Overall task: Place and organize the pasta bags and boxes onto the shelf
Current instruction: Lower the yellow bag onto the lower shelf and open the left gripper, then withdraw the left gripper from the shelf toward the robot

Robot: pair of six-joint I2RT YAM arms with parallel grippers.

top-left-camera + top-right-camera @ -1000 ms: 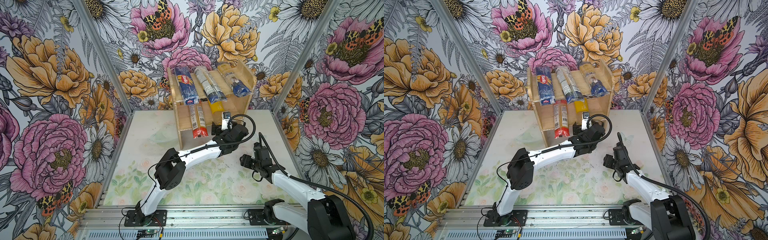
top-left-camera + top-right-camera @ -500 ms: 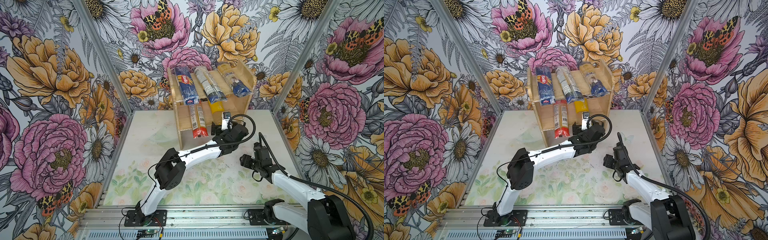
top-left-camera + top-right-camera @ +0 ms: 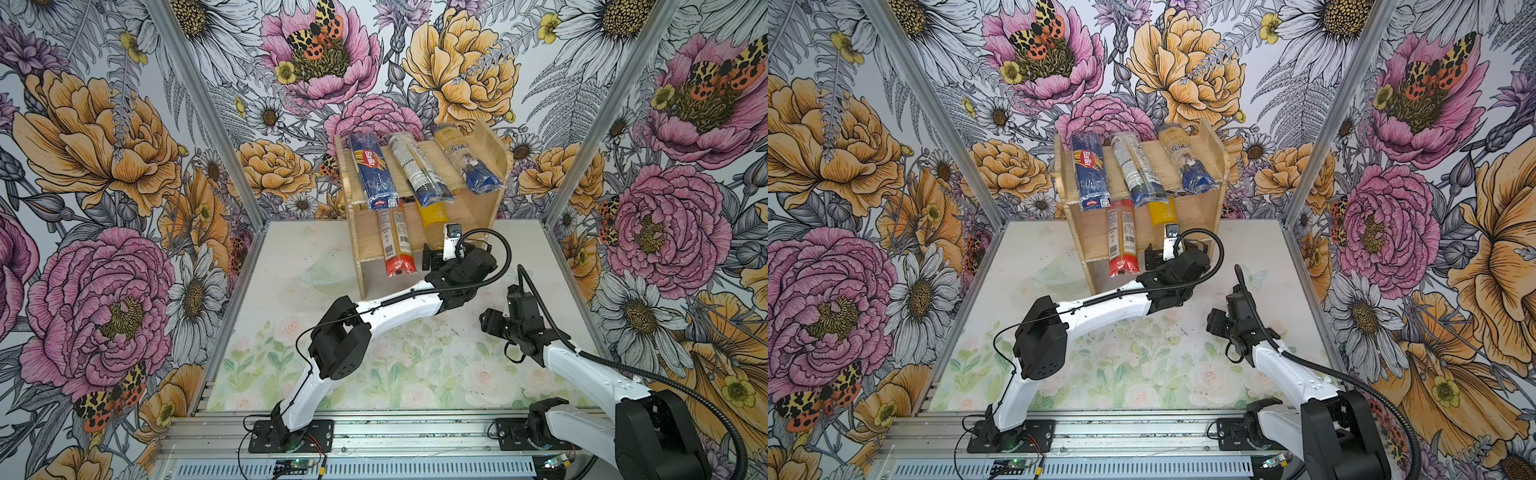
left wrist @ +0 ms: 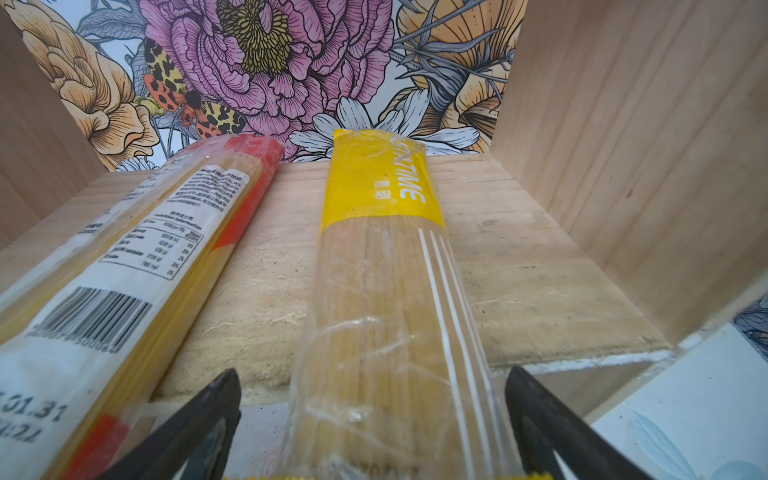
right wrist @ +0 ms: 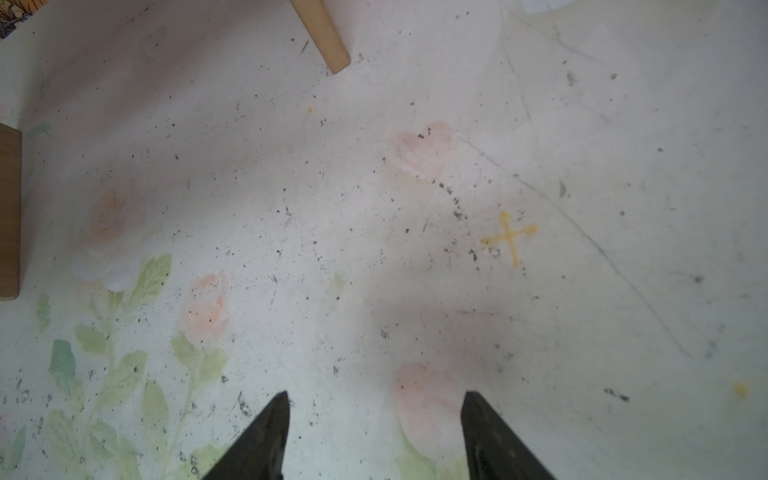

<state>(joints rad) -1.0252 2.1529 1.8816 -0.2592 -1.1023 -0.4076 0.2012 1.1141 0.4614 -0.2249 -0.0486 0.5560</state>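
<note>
Rough wooden shelf (image 4: 540, 270), long crinkly yellow-ended pack (image 4: 386, 311)

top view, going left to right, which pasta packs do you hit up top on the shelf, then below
Up top: Barilla pack → white-label pack → yellow-and-blue pack. Below: red-ended pack → yellow-ended pack.
</note>
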